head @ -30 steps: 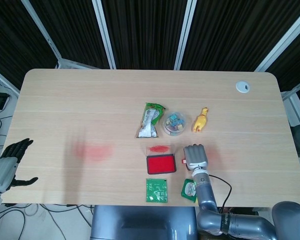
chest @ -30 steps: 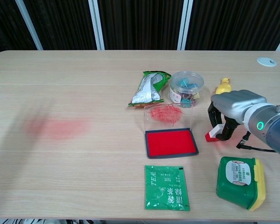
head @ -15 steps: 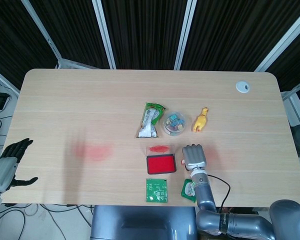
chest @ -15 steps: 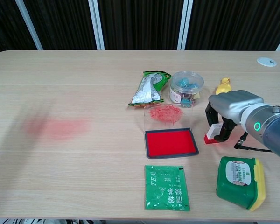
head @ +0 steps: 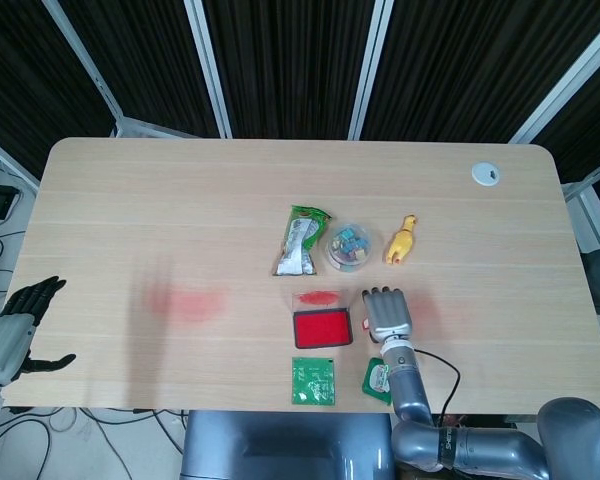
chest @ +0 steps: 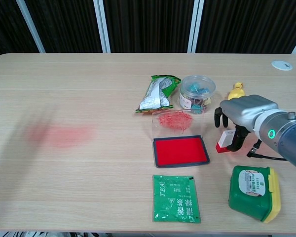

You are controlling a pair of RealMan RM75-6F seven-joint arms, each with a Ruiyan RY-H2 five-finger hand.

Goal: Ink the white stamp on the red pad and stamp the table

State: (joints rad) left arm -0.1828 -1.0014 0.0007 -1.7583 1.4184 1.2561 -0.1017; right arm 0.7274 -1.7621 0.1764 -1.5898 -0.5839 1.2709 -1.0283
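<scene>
The white stamp (chest: 225, 141) with its red base stands on the table, just right of the red ink pad (chest: 181, 151). My right hand (chest: 242, 114) arches over the stamp and is letting go of it, one finger spread toward the pad. In the head view the right hand (head: 387, 313) hides the stamp and lies beside the red ink pad (head: 322, 328). My left hand (head: 20, 322) hangs open off the table's left edge, holding nothing.
The pad's clear lid (chest: 173, 120), smeared red, lies behind the pad. A green tea sachet (chest: 176, 197) and a green box (chest: 254, 192) lie at the front. A snack bag (chest: 158, 93), clear jar (chest: 197, 93) and yellow toy (chest: 235, 91) stand behind. A red smear (chest: 64, 134) marks the left tabletop.
My right hand has shifted a little left with the stamp, closer to the pad's right edge. One finger has spread out. The left hand has not moved.
</scene>
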